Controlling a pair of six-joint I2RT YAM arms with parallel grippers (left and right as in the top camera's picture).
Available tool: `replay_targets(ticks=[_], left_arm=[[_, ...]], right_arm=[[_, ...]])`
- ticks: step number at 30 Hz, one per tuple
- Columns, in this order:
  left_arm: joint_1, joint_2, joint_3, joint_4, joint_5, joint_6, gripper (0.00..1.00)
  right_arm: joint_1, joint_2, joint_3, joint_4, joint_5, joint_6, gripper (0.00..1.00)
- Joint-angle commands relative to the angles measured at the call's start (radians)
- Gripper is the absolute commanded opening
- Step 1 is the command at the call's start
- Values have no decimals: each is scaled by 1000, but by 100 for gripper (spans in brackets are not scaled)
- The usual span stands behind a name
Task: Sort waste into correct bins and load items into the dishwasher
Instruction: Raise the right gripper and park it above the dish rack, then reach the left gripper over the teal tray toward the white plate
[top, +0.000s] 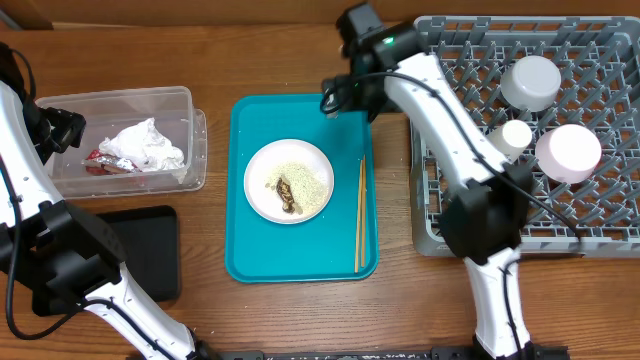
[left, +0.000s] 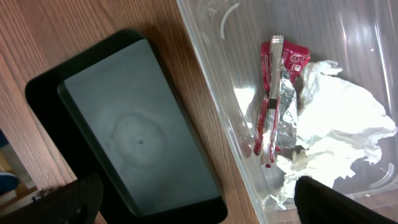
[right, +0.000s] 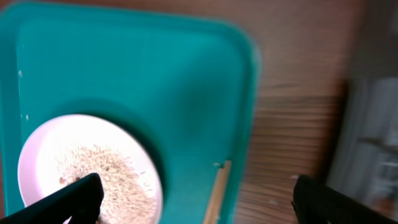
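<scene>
Hovering over tub and tray, both grippers released and gripping nothing.

Holding the left gripper (left: 199, 205) spread wide above the left end of the tub (top: 192, 100), with the napkins (top: 146, 146) and red wrapper (left: 277, 93) lying inside it and the black tray (top: 150, 250) sitting just beside it on the near side. Hanging the right gripper (right: 199, 199), fingers (right: 68, 199) well apart, over the far right corner of the teal tray (top: 250, 250). Showing the plate (top: 289, 180) resting mid-tray under rice and brown scraps (top: 288, 193) (wrist view blurred, so scraps readable only from overhead), chopsticks (top: 359, 215) lying just beside it along the tray's right edge. Carrying the grey bowl (top: 531, 82), cup (top: 516, 134) and pink bowl (top: 568, 152) in the rack (top: 610, 50), all near its middle.
</scene>
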Motion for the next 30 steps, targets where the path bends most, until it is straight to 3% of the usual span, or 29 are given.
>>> replay_targets(ticks=[1,8,9,15,24,30], left_arm=[[-4,-39,1,1,0,-10,100],[-4,-39,1,1,0,-10,100],[-4,-39,1,1,0,-10,100],[-4,-39,1,1,0,-11,100],[-4,-39,1,8,4,-12,100],[-4,-39,1,44,180,-14,100]], right_arm=[[-61,-190,60,-10,167,8,100],[-320,-305,60,-57,189,8,100],[-404,-306,60,-75,169,8,100],[-591,-304,51,-159,46,8,100],[-737,-303,51,-193,46,7,100],[-753,-303,51,-193,46,7,100]])
